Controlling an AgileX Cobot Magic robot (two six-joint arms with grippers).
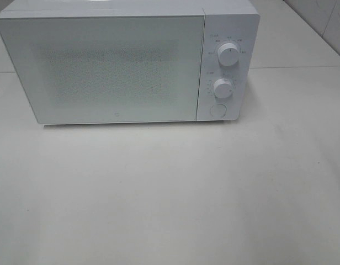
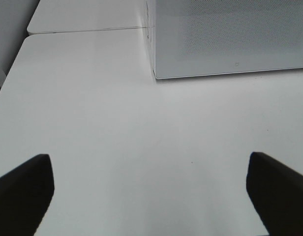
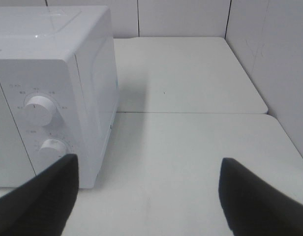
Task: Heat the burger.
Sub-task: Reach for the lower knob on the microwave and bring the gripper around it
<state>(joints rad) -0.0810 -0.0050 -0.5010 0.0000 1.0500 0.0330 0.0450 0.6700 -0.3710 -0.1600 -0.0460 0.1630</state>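
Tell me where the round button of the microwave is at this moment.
In the exterior high view, the round button is on the front of the microwave, near its lower right corner. It sits directly below the lower knob.

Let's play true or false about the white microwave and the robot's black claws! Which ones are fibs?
1. The microwave door is shut. True.
2. A burger sits on the table in front of it. False: no burger shows in any view.
3. The microwave has two round knobs, the upper knob and the lower knob. True.
4. The knobs are left of the door. False: they are right of it in the high view.
5. The left gripper is open and empty. True.
6. The right gripper squeezes a knob. False: it is open and holds nothing.
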